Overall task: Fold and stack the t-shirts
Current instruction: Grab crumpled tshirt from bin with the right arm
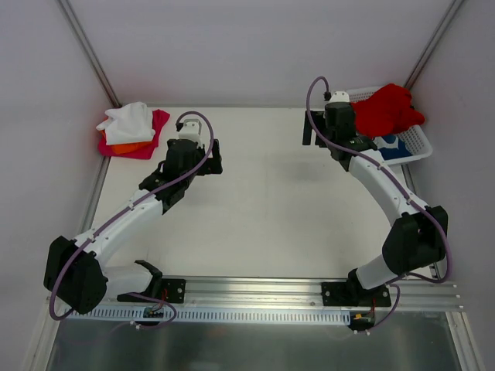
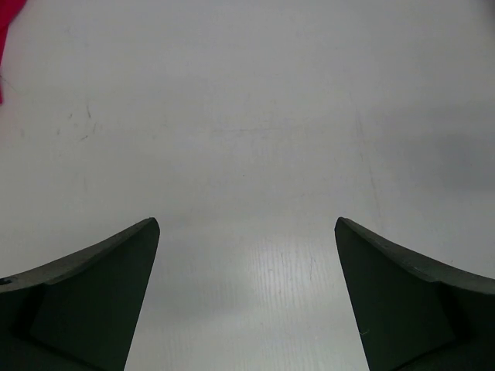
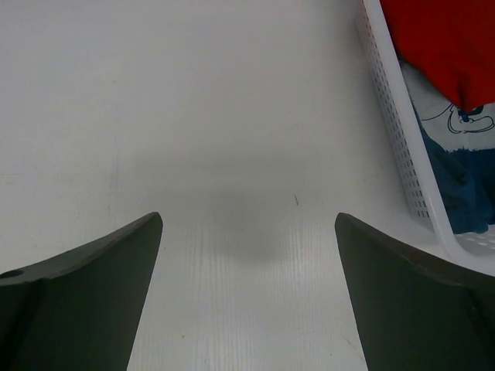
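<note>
A white t-shirt [image 1: 128, 118] lies on top of an orange one [image 1: 126, 144] and a magenta one [image 1: 155, 127] in a pile at the table's far left corner. In the basket at the far right sits a red t-shirt [image 1: 390, 108] [image 3: 448, 46], over a navy blue one [image 1: 394, 148] [image 3: 464, 185] with a white print. My left gripper [image 1: 191, 158] [image 2: 247, 224] is open over bare table just right of the pile. The right gripper [image 1: 334, 137] [image 3: 247, 220] is also open over bare table, just left of the basket. Neither holds anything.
The white lattice basket [image 1: 421, 143] [image 3: 394, 116] stands at the far right edge of the table [image 1: 263, 201]. Grey walls close in the back and both sides. A sliver of magenta cloth [image 2: 6, 31] shows at the left wrist view's top left corner.
</note>
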